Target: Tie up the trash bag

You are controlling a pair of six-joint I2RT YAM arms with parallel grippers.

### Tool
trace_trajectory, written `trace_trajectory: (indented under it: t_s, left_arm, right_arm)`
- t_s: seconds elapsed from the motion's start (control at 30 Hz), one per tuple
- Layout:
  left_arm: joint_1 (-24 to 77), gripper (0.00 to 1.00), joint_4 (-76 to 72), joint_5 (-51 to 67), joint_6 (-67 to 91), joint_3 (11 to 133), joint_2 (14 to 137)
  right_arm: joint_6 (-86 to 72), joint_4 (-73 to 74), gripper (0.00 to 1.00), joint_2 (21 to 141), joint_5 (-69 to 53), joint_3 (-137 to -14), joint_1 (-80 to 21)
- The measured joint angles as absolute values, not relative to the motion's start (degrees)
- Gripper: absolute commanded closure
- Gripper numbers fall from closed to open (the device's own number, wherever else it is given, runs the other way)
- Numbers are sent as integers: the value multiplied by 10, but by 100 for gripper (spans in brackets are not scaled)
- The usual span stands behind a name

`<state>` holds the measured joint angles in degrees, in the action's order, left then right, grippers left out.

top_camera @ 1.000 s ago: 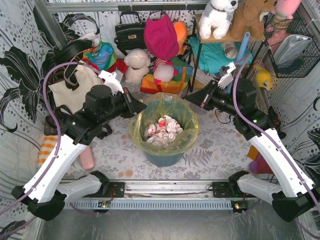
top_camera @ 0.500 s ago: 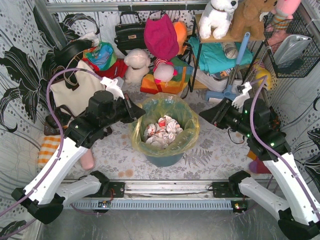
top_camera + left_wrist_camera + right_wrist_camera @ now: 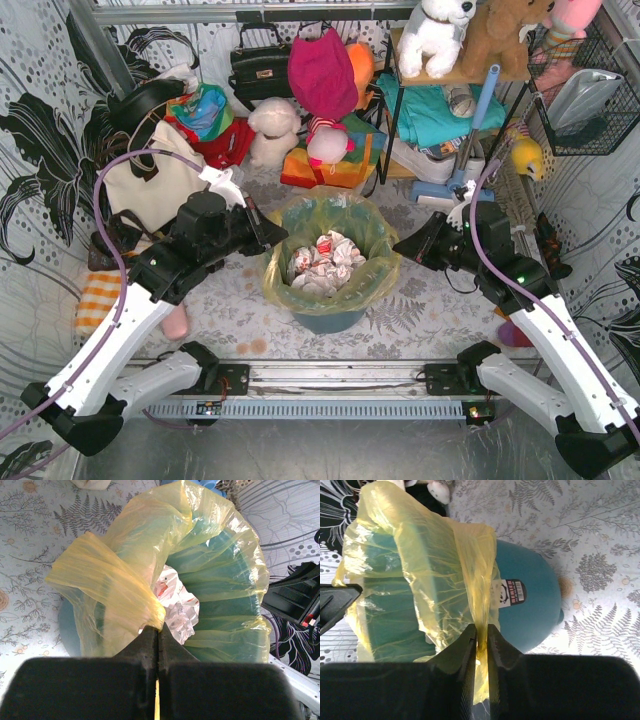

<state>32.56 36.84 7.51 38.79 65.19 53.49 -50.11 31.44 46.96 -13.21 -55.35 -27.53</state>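
Note:
The trash bag (image 3: 335,212) is thin yellow-green plastic lining a teal bin (image 3: 328,318), with crumpled white paper (image 3: 322,262) inside. My left gripper (image 3: 272,236) is at the bag's left rim. In the left wrist view, my left gripper (image 3: 158,628) is shut on a bunched fold of the trash bag (image 3: 112,582) beside the paper (image 3: 177,605). My right gripper (image 3: 400,246) is at the right rim. Seen from the right wrist, my right gripper (image 3: 480,631) pinches a hanging strip of the trash bag (image 3: 420,555) over the teal bin (image 3: 535,605).
A cream tote bag (image 3: 150,185) lies at the back left. Stuffed toys (image 3: 272,130), a black handbag (image 3: 262,65) and a shelf rack (image 3: 440,90) crowd the back. A blue dustpan (image 3: 450,190) stands at the back right, near a wire basket (image 3: 590,95).
My right arm swung down from the back right to the bag's right rim and its jaws closed on the plastic. The left gripper kept its hold on the left rim.

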Motion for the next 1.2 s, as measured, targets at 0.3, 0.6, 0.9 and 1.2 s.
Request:
trace_trajectory:
  t_s: [0.3, 0.6, 0.9, 1.2]
  left_arm:
    - [326, 100, 369, 72, 388, 650, 535]
    - [326, 100, 369, 70, 388, 649, 538]
    - [326, 100, 369, 70, 388, 649, 538]
    - [326, 100, 371, 68, 388, 649, 536]
  right_arm:
    - [-486, 384, 100, 472, -57, -554, -275]
    - [-478, 371, 66, 474, -80, -556, -275]
    - [-488, 331, 81, 474, -114, -521, -275]
    - [-497, 331, 100, 472, -126, -524, -275]
